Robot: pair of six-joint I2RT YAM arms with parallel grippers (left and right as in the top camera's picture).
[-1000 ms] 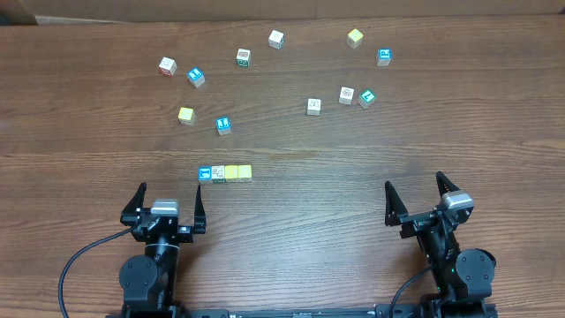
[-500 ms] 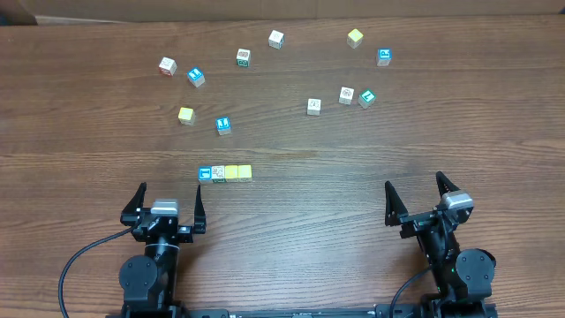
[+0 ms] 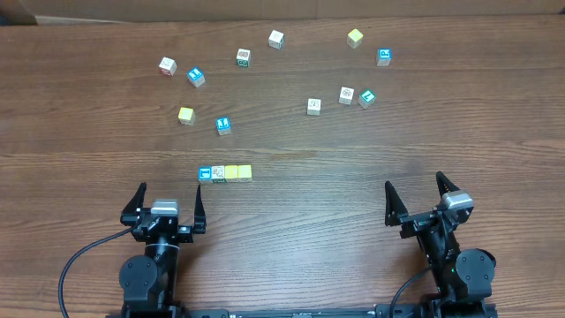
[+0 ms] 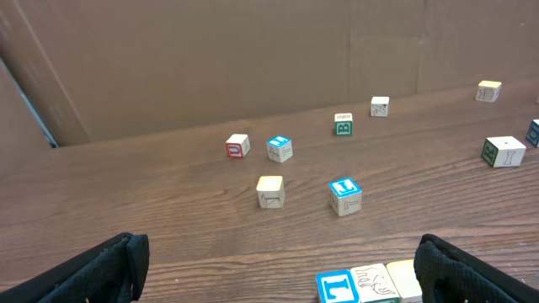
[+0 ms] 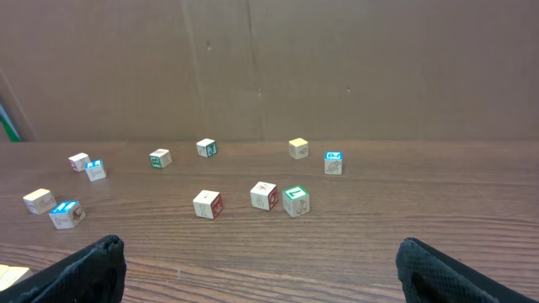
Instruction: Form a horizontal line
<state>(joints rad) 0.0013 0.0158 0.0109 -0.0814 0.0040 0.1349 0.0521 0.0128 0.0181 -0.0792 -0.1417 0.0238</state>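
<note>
Overhead, you see the line [image 3: 225, 173], blue cube [image 3: 205, 174] at its left, then white, then two yellow, all touching, on the table [image 3: 300, 212] just ahead of the left claw [image 3: 169, 189] and well apart from the right claw [image 3: 414, 182]; both claws gape wide, holding nothing, with loose cubes [image 3: 313, 106] scattered farther out. Your left wrist view shows the line at the bottom edge between the spread fingers [image 4: 93, 269], nearer the right one. Your right wrist view shows fingers wide apart, and a pale sliver at the lower left edge may be the line's end.
</note>
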